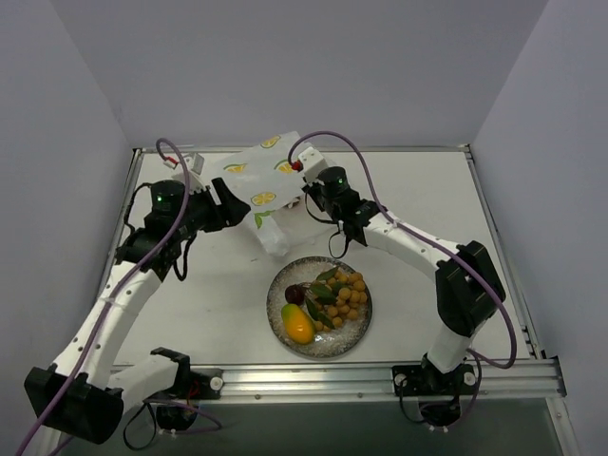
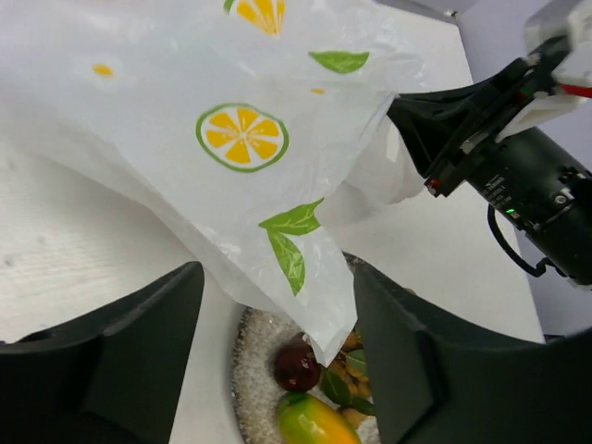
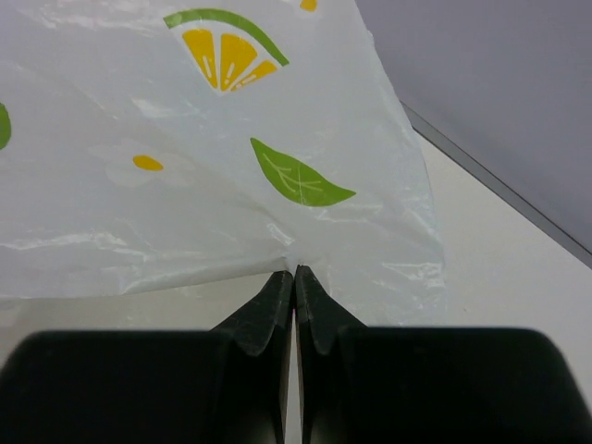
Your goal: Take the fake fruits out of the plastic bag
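The white plastic bag (image 1: 258, 180) with citrus prints hangs lifted over the table's far middle. My right gripper (image 1: 306, 188) is shut on the bag's edge (image 3: 305, 185), fingertips pressed together (image 3: 294, 270). My left gripper (image 1: 231, 205) is open at the bag's left side. In the left wrist view the bag's low corner (image 2: 277, 185) dangles between its spread fingers (image 2: 276, 277). A yellow-orange berry bunch (image 1: 344, 294), one maroon ball (image 1: 295, 294) and a mango (image 1: 297, 324) lie on the speckled glass plate (image 1: 356, 332). An orange ball and a second maroon ball do not show.
The plate sits at the near middle, just below the hanging bag. Metal rails edge the table, with grey walls to the left, right and behind. The right arm's black wrist (image 2: 536, 185) shows at the right of the left wrist view.
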